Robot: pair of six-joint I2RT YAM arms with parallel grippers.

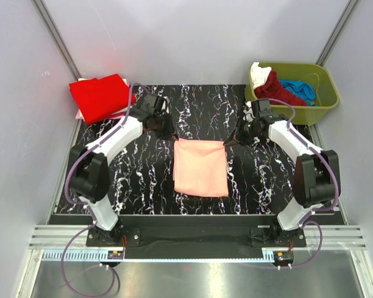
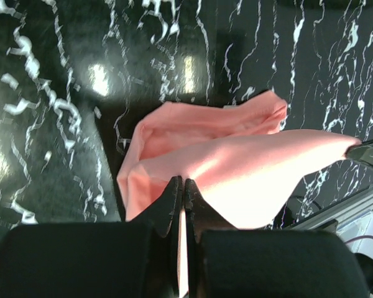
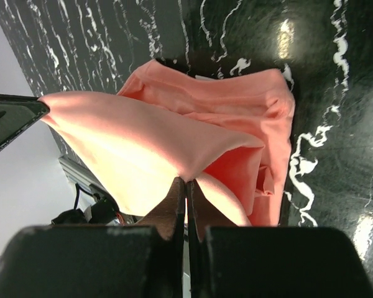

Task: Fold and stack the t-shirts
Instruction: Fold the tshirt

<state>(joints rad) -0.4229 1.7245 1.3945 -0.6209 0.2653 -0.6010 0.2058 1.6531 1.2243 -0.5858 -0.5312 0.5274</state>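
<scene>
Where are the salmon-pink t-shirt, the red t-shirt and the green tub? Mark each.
salmon-pink t-shirt (image 1: 201,169), top view, middle of the cloth
red t-shirt (image 1: 101,96), top view, centre of its folded top
green tub (image 1: 331,85), top view, right rim

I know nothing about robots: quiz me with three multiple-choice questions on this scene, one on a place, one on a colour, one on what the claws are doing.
1. The bright red shirt lies: A at the far left corner of the table; B mid-table; C by the arm bases.
2. The middle shirt is: A blue; B white; C salmon-pink.
3. The left gripper and right gripper are: A both shut on the middle shirt; B both open; C one open.
Key: A, folded at far left; C, plainly pink; A, both wrist views show pinched cloth.
</scene>
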